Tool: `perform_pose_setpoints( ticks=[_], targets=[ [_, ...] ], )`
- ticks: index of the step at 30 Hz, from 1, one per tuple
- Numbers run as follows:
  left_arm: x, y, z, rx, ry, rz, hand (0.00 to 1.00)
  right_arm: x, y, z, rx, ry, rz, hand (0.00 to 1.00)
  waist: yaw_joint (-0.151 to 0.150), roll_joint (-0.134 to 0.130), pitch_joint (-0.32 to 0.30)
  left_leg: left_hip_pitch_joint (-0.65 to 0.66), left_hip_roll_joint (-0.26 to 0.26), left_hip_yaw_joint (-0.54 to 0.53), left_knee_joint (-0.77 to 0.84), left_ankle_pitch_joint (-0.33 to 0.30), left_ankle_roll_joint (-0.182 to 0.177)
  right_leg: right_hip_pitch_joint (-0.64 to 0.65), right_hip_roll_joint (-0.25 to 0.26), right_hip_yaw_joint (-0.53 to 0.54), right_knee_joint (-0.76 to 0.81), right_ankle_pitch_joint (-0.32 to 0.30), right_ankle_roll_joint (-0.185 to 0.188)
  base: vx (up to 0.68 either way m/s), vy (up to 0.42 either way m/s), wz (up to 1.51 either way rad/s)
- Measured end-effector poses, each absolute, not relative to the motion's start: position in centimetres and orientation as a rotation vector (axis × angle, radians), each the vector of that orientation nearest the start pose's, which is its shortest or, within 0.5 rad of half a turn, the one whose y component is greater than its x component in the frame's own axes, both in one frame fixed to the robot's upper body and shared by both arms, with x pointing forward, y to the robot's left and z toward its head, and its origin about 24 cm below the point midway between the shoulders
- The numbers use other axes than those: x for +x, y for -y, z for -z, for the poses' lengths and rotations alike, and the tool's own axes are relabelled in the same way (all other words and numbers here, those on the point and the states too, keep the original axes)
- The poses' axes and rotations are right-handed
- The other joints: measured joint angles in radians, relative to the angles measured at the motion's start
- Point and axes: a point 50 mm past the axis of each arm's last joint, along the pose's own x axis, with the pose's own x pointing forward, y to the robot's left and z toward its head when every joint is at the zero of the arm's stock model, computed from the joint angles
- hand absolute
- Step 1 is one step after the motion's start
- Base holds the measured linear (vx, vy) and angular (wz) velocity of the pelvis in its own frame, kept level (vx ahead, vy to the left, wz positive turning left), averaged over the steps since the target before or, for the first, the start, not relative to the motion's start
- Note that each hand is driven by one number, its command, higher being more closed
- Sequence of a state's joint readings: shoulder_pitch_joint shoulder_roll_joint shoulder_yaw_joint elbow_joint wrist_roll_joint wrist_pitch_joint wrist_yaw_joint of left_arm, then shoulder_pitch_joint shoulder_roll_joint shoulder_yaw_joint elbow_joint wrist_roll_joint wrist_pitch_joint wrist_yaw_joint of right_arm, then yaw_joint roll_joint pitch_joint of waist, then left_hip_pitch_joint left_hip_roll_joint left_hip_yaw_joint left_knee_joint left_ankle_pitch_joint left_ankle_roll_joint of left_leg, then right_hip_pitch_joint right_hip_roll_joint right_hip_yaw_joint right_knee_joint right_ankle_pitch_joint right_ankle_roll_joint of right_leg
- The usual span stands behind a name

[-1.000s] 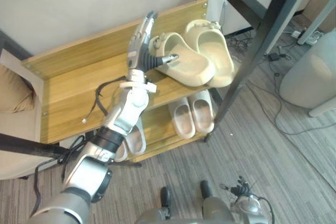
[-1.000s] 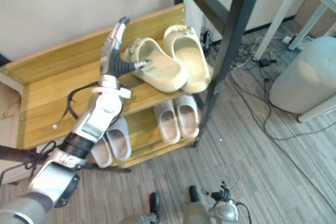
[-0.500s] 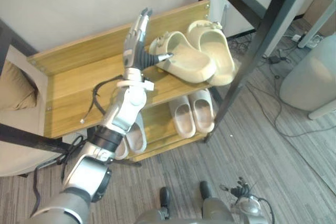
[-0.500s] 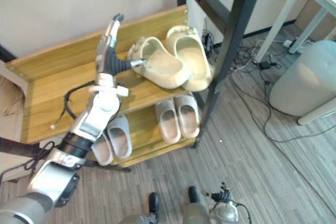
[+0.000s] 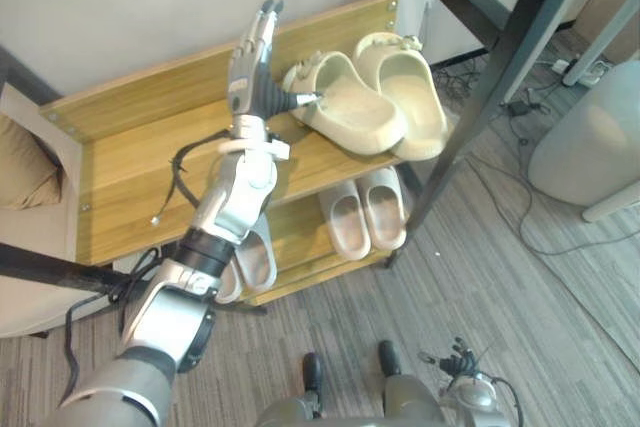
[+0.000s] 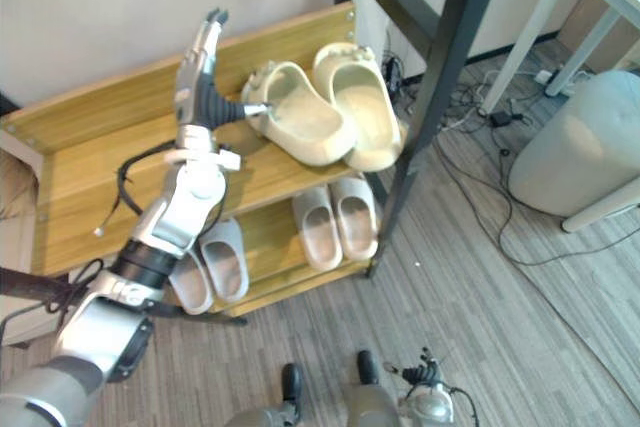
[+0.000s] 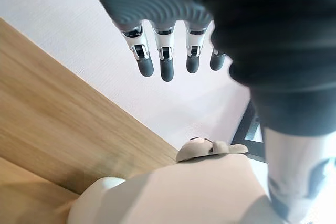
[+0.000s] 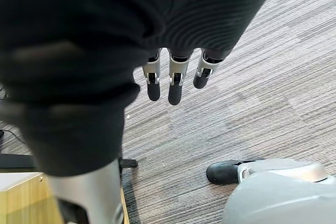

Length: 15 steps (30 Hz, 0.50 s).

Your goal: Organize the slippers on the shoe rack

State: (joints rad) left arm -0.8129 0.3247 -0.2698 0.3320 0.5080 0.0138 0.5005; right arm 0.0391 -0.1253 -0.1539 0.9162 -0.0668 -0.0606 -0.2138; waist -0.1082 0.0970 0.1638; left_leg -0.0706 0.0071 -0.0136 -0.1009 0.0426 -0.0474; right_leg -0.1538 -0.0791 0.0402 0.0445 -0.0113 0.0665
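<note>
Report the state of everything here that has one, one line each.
left hand: open, fingers straight, thumb at the left cream slipper's toe end.
right hand: open, hanging above the floor.
left cream slipper: sole down on the top shelf, angled against its mate.
right cream slipper: sole down, same shelf.
white pair: side by side on the lower shelf.
grey pair: lower shelf, partly hidden.
</note>
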Motion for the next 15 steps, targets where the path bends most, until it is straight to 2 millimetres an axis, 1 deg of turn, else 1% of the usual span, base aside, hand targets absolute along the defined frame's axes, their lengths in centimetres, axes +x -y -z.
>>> perform_pose_setpoints(
  ticks=[8,11,15],
  targets=[
    [36.05,-12.38,-22.23,0.799,0.712,-0.312,0.00,14.04,22.91,13.26,-0.201,-0.873,0.374,0.00,0.000,-0.002,0.002,-0.005,0.000,0.001,0.000,0.000,0.000,-0.012,0.000,0.002,0.012,-0.003,0.002,0.00,0.000,0.00],
    [36.26,-12.37,-22.75,0.799,0.720,-0.320,0.00,14.11,22.93,13.21,-0.196,-0.869,0.378,0.00,0.000,-0.003,0.002,-0.022,-0.001,0.001,0.000,0.003,0.002,-0.033,0.000,0.002,0.024,-0.006,0.002,0.00,0.000,0.00],
    [36.55,-12.57,-22.62,0.829,0.708,-0.328,0.00,14.09,22.94,13.21,-0.193,-0.869,0.380,0.00,-0.001,-0.003,0.002,-0.022,-0.001,0.001,0.000,0.003,0.002,-0.034,0.000,0.003,0.023,-0.006,0.002,0.00,0.000,0.00]
  ],
)
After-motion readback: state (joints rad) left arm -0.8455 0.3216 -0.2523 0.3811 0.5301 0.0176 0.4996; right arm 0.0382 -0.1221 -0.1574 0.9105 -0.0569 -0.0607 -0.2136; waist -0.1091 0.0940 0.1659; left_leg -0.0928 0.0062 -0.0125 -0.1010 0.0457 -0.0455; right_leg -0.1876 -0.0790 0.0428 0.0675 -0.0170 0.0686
